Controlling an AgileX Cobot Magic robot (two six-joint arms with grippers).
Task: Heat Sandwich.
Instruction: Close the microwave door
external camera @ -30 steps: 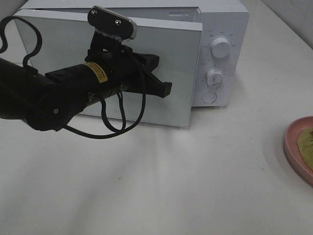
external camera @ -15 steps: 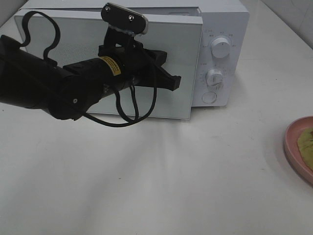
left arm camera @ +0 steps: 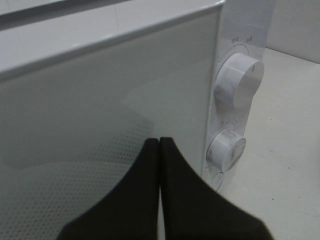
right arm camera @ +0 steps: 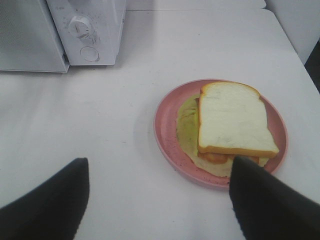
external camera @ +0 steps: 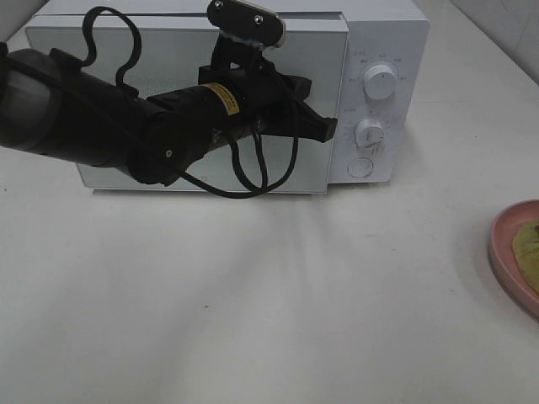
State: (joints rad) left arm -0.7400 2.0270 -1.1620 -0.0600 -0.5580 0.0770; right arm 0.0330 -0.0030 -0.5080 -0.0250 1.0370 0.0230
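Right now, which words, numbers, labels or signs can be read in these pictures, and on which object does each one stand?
None can be quoted.
Yellow label on the left arm: print too small to read.
Markings around the upper knob and lower knob of the microwave: too small and blurred.
Plate and sandwich: no text.

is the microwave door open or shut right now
Not quite shut. The door still stands out a little from the control panel, and the left claw, closed, presses against its right edge.

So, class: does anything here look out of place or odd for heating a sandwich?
The microwave door looks not quite shut, with the left gripper closed against it, while the sandwich sits outside on the pink plate.
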